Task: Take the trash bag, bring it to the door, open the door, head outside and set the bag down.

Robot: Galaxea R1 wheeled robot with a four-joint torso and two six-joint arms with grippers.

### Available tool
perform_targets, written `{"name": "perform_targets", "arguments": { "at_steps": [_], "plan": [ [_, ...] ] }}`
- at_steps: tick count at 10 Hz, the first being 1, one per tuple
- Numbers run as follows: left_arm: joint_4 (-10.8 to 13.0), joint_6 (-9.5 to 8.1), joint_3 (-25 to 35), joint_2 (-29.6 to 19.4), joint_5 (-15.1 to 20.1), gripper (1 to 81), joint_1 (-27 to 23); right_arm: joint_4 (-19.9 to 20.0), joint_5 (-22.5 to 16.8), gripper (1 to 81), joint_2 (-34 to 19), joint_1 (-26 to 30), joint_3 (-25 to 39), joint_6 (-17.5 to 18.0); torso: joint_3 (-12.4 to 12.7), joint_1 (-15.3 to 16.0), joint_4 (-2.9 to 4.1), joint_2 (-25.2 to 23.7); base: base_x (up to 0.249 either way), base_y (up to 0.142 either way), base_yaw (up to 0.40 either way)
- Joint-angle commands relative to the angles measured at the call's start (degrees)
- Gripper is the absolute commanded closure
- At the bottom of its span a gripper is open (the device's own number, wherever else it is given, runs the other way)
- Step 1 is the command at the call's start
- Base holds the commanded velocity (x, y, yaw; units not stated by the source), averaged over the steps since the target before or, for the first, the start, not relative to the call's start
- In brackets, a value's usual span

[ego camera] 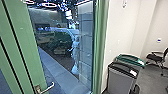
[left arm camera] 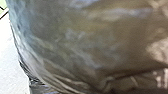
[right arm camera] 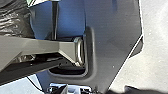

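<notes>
Nearest to us is the trash bag (left arm camera: 87,47), its dark, glossy plastic bulging close to our left wrist; we cannot tell whether our left gripper or right gripper is spread, pressed together or pinching it. Near on the left stands the lever handle (ego camera: 47,88) of the green-framed door (ego camera: 32,50), which looks shut to us. The step in hand, we judge, is lining up to open it. We'd best approach slowly, leave elbow room, press the lever fully before moving the door, and keep the bag clear of handle and frame, away from the bins (ego camera: 122,77) on the right.
</notes>
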Motion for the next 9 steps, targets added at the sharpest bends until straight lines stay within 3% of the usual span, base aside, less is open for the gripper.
{"name": "perform_targets", "arguments": {
  "at_steps": [1, 9],
  "plan": [
    [0.27, 0.55, 0.06, -0.11, 4.12, 81.1, -3.16, -0.07, -3.69, 1.0, 0.19, 2.47, 0.09, -0.18, 0.00, 0.00, 0.00, 0.00, 0.000, 0.000, 0.000],
    [0.18, 0.46, -0.11, 0.15, 3.60, 81.1, -3.16, -0.06, -3.69, 1.0, 0.36, 2.47, -0.08, -0.18, 0.00, -0.04, 0.00, 0.00, 0.000, 0.000, 0.000]
  ]
}}
